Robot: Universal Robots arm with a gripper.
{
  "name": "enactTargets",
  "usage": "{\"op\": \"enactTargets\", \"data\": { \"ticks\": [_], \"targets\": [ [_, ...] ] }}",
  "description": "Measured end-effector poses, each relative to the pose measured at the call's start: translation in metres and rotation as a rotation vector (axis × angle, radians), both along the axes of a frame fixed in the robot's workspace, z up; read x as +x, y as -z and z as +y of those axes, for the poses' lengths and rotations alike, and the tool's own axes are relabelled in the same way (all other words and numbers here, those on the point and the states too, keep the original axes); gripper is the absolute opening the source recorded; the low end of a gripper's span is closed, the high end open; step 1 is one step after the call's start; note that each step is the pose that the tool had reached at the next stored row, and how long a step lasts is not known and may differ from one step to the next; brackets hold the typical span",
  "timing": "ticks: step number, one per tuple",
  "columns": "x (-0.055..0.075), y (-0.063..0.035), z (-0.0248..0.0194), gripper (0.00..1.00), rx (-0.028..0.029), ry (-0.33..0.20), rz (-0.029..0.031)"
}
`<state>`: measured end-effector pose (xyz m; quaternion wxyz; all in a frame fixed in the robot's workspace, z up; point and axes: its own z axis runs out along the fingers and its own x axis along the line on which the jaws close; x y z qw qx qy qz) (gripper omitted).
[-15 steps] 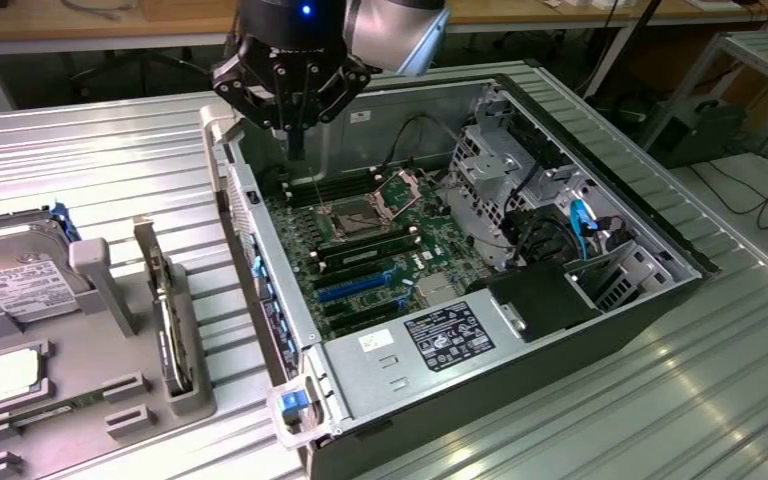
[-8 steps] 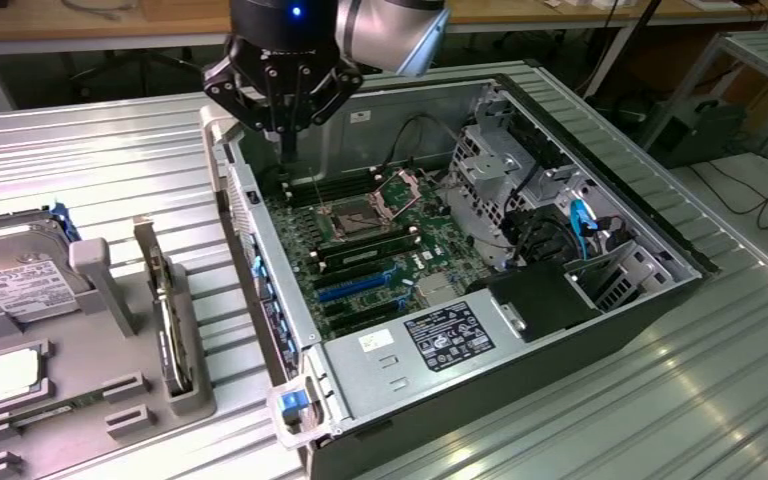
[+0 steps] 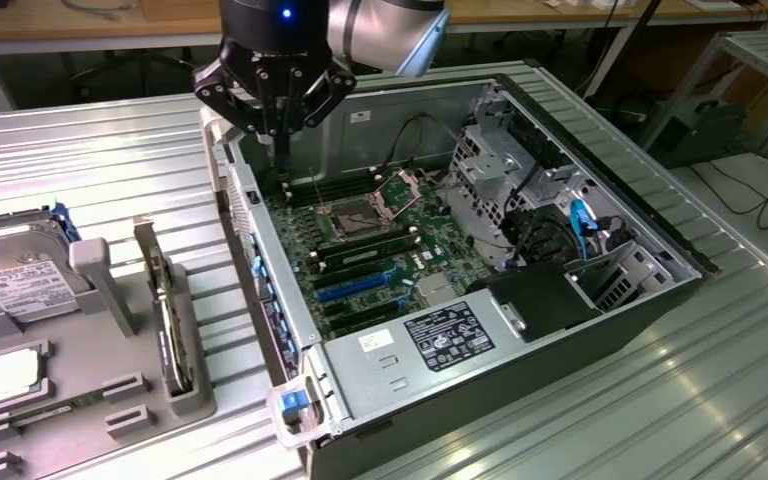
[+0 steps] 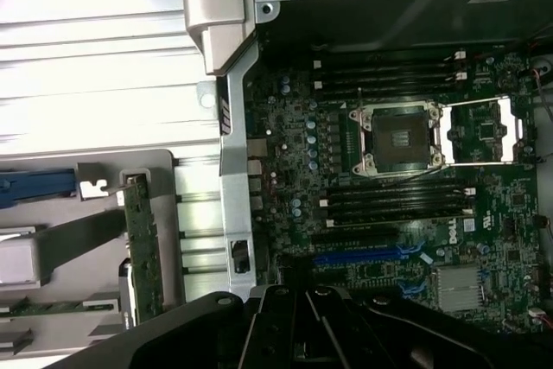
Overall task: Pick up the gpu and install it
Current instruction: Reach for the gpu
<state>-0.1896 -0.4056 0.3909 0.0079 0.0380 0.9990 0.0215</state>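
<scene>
The jaws of the arm are pressed together into a single point and grip nothing. They hang over the rear wall of the open black and silver computer case [image 3: 664, 262], which lies on its side on the ribbed silver metal table [image 3: 104, 160]. Directly below and just past the jaws, inside the case, lies the green motherboard [image 3: 387, 262] [image 4: 285, 153]. Its square silver processor socket [image 3: 355, 220] [image 4: 402, 137] is near the jaws. The long blue expansion slots [image 3: 353, 288] [image 4: 371, 257] lie farther from them, toward the case's power supply end.

The gpu [image 3: 172, 322] [image 4: 143, 248], a thin flat dark expansion card with a silver metal bracket at one end, is well apart from the jaws and outside the case. It stands on its long edge in a slot of the grey moulded plastic holder [image 3: 97, 400] [image 4: 164, 170]. Farther from the jaws than the gpu, a silver hard drive with a white label [image 3: 17, 285] rests on the same holder.
</scene>
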Motion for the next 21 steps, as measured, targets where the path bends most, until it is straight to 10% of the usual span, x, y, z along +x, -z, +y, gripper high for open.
{"op": "enactTargets", "data": {
  "ticks": [21],
  "targets": [
    [-0.021,0.0011,-0.0053,0.11,0.0000,0.000,0.0081]
  ]
}}
